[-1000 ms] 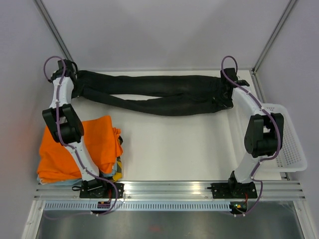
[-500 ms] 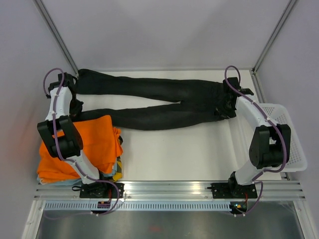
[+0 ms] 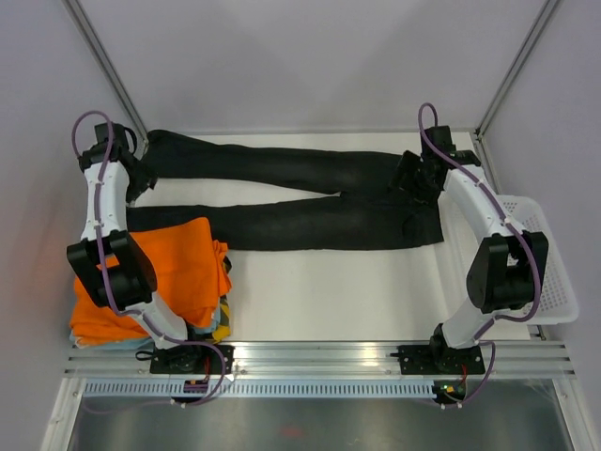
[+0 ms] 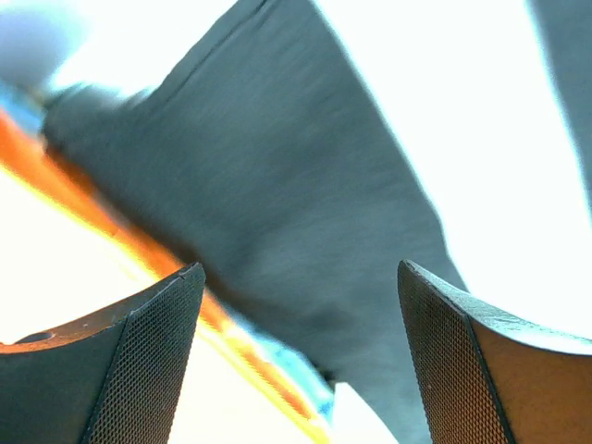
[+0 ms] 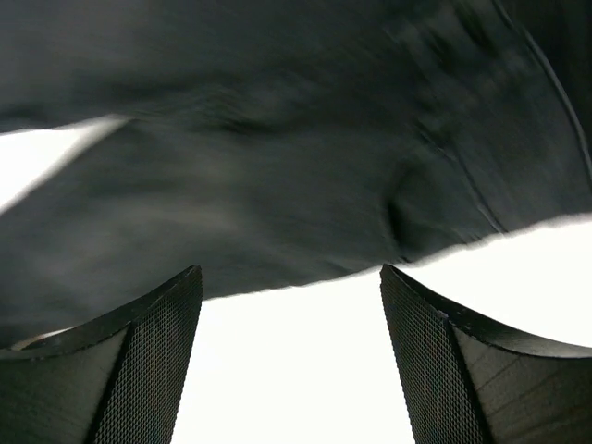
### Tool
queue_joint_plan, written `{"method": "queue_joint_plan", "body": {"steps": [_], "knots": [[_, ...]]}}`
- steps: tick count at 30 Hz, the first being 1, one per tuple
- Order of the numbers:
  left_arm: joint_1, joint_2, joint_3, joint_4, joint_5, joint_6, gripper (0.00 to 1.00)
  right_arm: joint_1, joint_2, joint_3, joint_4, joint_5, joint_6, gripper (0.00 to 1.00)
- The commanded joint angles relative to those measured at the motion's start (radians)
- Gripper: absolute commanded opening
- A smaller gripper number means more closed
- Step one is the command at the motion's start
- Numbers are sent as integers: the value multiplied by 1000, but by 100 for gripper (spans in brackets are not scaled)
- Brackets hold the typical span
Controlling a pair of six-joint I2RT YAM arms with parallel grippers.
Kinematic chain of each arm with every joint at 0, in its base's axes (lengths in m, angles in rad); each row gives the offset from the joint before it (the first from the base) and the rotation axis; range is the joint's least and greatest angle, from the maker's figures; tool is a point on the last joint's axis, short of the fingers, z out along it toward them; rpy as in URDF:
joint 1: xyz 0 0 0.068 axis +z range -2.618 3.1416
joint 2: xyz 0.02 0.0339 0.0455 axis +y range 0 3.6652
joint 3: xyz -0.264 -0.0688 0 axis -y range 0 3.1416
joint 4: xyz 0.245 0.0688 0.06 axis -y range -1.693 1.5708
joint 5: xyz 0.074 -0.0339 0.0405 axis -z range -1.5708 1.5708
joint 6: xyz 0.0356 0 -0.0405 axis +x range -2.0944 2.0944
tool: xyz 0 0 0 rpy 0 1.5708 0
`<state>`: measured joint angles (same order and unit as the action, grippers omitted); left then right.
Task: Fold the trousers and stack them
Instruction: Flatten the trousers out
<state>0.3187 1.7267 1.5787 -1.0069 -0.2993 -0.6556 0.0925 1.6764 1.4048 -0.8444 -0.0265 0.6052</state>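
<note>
The black trousers (image 3: 300,193) lie flat across the far half of the white table (image 3: 319,291), waist to the right and both legs running left in a narrow V. The upper leg reaches the far left corner. The lower leg ends right against the far edge of an orange garment (image 3: 183,268), which tops a pile of folded clothes at the near left.

The left gripper (image 3: 139,178) hangs over the gap between the two cuffs, and its own camera shows its fingers (image 4: 139,370) spread wide with nothing between them. Below them are dark cloth (image 4: 277,166) and a strip of orange (blurred, with a sliver of blue beside it). The right gripper (image 3: 410,180) sits over the waist end, its jaws likewise apart and empty in the wrist view. The trouser seat (image 5: 277,139) fills the top of that view, with bare table beneath.

A white plastic basket (image 3: 545,263) stands at the table's right edge, beside the right arm and clear of the trousers.
</note>
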Motion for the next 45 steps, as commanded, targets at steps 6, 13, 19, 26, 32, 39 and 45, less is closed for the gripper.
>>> {"method": "queue_joint_plan", "body": {"steps": [6,13,19,26,32,39,45], "knots": [[2,-12,73,129,170,24,80,18,-8,65,162,-116,-78,82],[3,149,-51,151,186,-114,36,19,77,72,189,-75,-71,80],[0,273,-77,172,195,-165,2,19,150,91,228,-58,-32,80],[-1,359,-103,303,187,-213,2,18,307,204,240,-43,-7,80],[-18,485,26,370,175,-280,2,18,457,347,215,-38,-28,80],[-44,626,328,289,115,-302,2,18,557,415,209,-33,-55,80],[-46,610,317,176,78,-325,2,18,568,419,214,20,-59,81]]}}
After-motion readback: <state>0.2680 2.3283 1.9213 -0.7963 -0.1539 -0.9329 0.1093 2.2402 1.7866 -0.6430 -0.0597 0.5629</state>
